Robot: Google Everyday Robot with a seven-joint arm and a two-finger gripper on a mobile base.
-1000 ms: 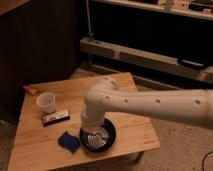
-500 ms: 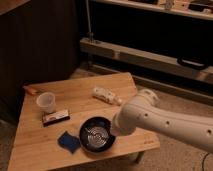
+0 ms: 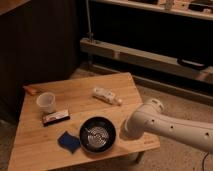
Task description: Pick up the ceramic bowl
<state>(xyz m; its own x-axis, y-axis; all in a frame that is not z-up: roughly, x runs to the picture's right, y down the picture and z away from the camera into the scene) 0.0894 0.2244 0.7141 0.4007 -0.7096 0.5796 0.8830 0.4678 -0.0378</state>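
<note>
The ceramic bowl is round, shallow and glossy black with a pale radiating pattern inside. It sits upright near the front edge of the wooden table. My white arm reaches in from the lower right, and its rounded end stands just right of the bowl, over the table's front right corner. The gripper itself is hidden behind the arm. Nothing touches the bowl.
A blue sponge lies just left of the bowl. A dark snack bar and a small translucent white cup stand further left. A white bottle lies on its side behind the bowl. Metal shelving stands beyond the table.
The arm has swung to the right, from over the bowl to beside it at the table's right corner. The bowl is now fully uncovered and has not moved.
</note>
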